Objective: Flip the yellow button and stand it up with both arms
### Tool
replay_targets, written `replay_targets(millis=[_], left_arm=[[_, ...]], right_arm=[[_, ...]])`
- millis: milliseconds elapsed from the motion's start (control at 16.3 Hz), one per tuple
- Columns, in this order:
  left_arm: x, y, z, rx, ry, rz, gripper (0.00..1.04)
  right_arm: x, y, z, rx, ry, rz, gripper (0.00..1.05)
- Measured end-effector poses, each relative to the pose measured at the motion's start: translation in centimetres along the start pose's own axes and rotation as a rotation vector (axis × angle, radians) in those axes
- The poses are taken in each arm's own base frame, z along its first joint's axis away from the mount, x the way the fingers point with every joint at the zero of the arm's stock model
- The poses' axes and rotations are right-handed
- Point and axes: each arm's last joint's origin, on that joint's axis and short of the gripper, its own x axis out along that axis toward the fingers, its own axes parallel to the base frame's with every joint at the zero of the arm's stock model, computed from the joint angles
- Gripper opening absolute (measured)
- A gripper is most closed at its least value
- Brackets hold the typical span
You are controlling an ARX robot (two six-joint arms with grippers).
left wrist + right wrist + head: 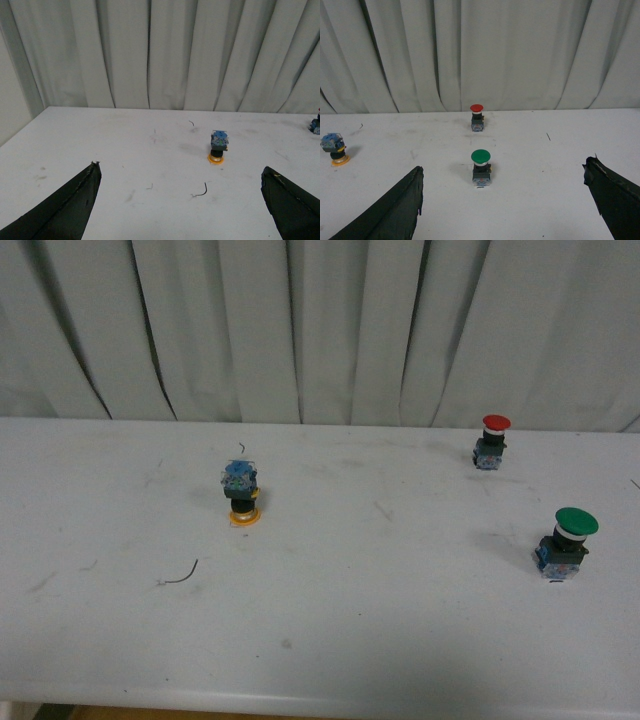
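Note:
The yellow button (241,494) stands upside down on the white table, yellow cap on the surface, black collar above it and blue contact block on top. The left wrist view has it (218,147) well ahead of my open left gripper (180,172), nothing between the black fingers (75,200). In the right wrist view the yellow button (335,148) sits at the left edge, away from my open right gripper (502,175), which holds nothing. Neither arm shows in the front view.
A red-capped button (492,441) stands upright at the back right and a green-capped button (566,543) upright nearer on the right. A short dark wire scrap (182,575) lies left of centre. Grey curtains (320,330) hang behind the table (350,640).

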Motion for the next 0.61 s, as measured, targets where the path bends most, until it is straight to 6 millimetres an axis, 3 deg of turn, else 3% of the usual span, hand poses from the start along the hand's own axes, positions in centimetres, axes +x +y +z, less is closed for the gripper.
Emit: replay_targets(millis=[61, 184, 368, 490, 613], left_arm=[[0.0, 0.0, 0.0, 0.0, 0.0, 0.0, 0.98], [0.4, 0.1, 0.0, -0.098, 0.162, -0.007, 0.98], [3.7, 0.6, 4.0, -0.202, 0.059, -0.022, 0.98], [9.0, -0.2, 6.1, -0.201, 0.042, -0.09, 0.98], [15.8, -2.0, 6.7, -0.177, 0.123, -0.136, 0.98]], right_arm=[[0.0, 0.0, 0.0, 0.0, 0.0, 0.0, 0.98], [0.0, 0.0, 0.0, 0.0, 0.0, 0.0, 0.98], [0.0, 0.0, 0.0, 0.0, 0.0, 0.0, 0.98], [0.0, 0.0, 0.0, 0.0, 0.0, 0.0, 0.98], [0.0, 0.0, 0.0, 0.0, 0.0, 0.0, 0.98]])
